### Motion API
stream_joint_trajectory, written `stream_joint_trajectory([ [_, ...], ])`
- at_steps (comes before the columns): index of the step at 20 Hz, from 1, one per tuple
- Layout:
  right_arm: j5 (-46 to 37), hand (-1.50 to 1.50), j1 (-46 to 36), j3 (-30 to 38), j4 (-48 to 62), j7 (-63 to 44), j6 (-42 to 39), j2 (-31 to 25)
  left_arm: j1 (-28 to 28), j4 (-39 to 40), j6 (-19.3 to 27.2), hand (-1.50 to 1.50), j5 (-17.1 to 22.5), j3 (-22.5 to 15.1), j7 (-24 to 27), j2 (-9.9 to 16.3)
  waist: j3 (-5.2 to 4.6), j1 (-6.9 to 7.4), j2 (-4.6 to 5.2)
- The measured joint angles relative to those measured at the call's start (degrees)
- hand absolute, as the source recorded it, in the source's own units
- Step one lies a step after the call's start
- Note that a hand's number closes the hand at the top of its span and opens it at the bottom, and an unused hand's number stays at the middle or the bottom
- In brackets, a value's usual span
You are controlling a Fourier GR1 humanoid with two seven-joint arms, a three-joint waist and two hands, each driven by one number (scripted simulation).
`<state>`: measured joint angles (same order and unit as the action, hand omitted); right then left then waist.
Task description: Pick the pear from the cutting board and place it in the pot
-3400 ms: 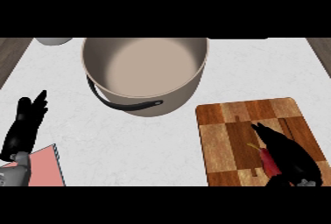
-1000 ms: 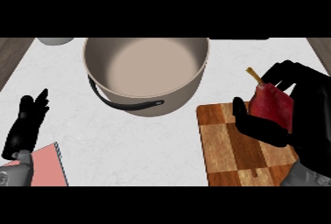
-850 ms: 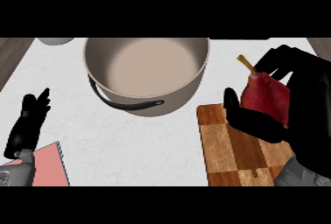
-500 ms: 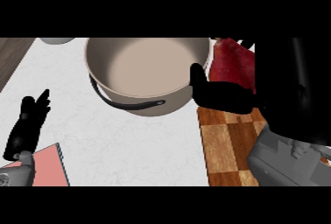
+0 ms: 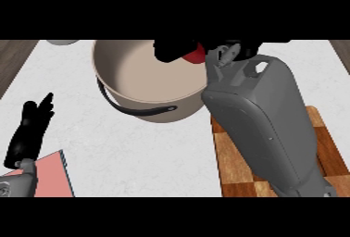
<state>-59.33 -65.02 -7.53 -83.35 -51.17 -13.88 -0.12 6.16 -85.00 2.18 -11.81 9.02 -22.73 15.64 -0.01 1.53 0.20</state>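
Observation:
A red pear [image 5: 196, 54] shows only as a small patch above the far right part of the beige pot [image 5: 137, 78]. My right hand [image 5: 179, 48] is curled round it, over the pot's opening near the top edge of the view. The grey right forearm [image 5: 263, 120] runs up the right side and covers much of the wooden cutting board [image 5: 232, 162], which shows no pear on it. At the lower left my left hand [image 5: 31, 127] rests open with fingers up, well apart from the pot.
The pot has a dark handle [image 5: 140, 110] facing me. A pink book or pad [image 5: 48, 178] lies at the lower left beside the left wrist. A pale round object [image 5: 61, 42] sits at the top left. White counter [image 5: 137, 157] lies between pot and board.
My right hand has carried the pear up off the board and leftward, from beside the pot's right rim to over its opening. The forearm now hides most of the board. The left hand stayed still.

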Motion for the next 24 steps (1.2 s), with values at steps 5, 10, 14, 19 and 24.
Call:
stream_joint_trajectory([
  [5, 4.75, 1.5, -4.97, -0.26, 14.05, 1.46, 5.28, 0.08, 1.39, 1.83, 0.39, 0.0, -0.41, -0.39, 0.4, -0.09, 0.04, 0.28, 0.17],
  [10, 10.85, -1.5, -6.52, -0.9, 25.87, 2.92, 12.23, 0.11, 2.23, 2.62, -0.59, 0.0, 0.19, -0.03, 0.82, 0.73, -0.01, 0.9, 0.34],
  [14, 17.83, -1.5, -7.2, -2.35, 32.98, 3.72, 18.22, 0.12, 2.39, 2.81, 0.01, 0.0, -0.66, -0.54, 1.47, 0.22, 0.05, 1.36, 0.4],
  [19, 25.36, -1.5, -7.55, -2.76, 37.96, 8.68, 28.76, 0.11, 2.84, 2.07, -0.26, 0.0, -0.64, -1.24, 0.39, -0.02, 0.09, 2.07, 0.58],
  [24, 30.21, -1.5, -6.08, -1.13, 38.93, 14.64, 41.92, 0.12, 2.92, 2.08, 0.01, 0.0, -0.7, -1.51, 0.29, -0.18, 0.13, 1.96, 0.6],
])
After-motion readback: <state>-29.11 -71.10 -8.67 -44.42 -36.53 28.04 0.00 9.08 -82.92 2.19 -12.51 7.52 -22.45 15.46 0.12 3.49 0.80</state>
